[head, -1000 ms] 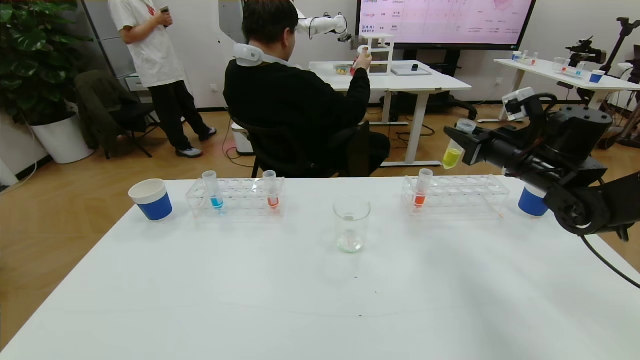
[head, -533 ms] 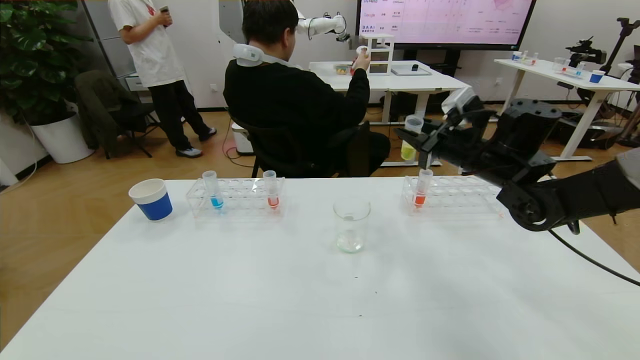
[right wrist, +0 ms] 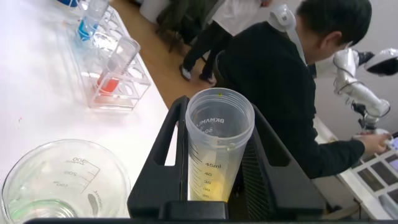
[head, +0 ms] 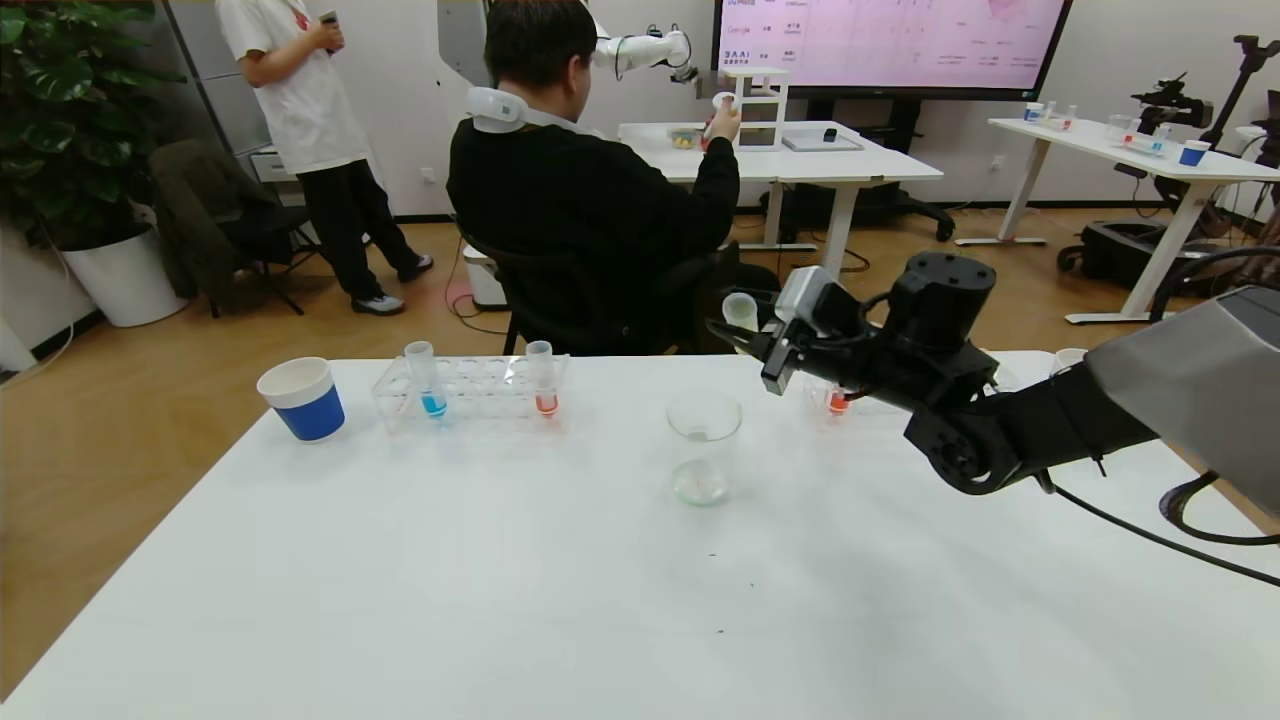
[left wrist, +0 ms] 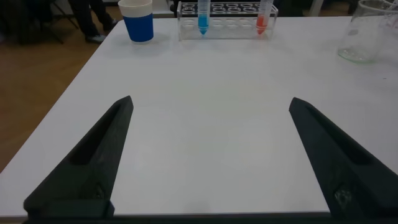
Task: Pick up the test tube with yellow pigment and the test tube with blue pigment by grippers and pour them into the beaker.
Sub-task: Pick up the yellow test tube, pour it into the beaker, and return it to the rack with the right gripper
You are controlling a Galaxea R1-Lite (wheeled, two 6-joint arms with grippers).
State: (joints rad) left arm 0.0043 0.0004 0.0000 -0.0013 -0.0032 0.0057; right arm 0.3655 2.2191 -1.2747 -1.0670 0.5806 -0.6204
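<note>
You have four tubes in sight: one yellow (right wrist: 219, 149), one blue (head: 428, 380) and two orange-red, one (head: 541, 379) in the left rack and one (head: 839, 401) mostly hidden behind the right arm. You have one beaker (head: 703, 447). You have two racks: the left rack (head: 470, 393) shows plainly, while of the right rack (head: 1003, 377) only a corner shows. You have two cups: a blue one (head: 302, 398) at the left and a second (head: 1068, 357) whose white rim alone peeks over the arm. Two grippers: left (left wrist: 211, 158), right (right wrist: 217, 162).
</note>
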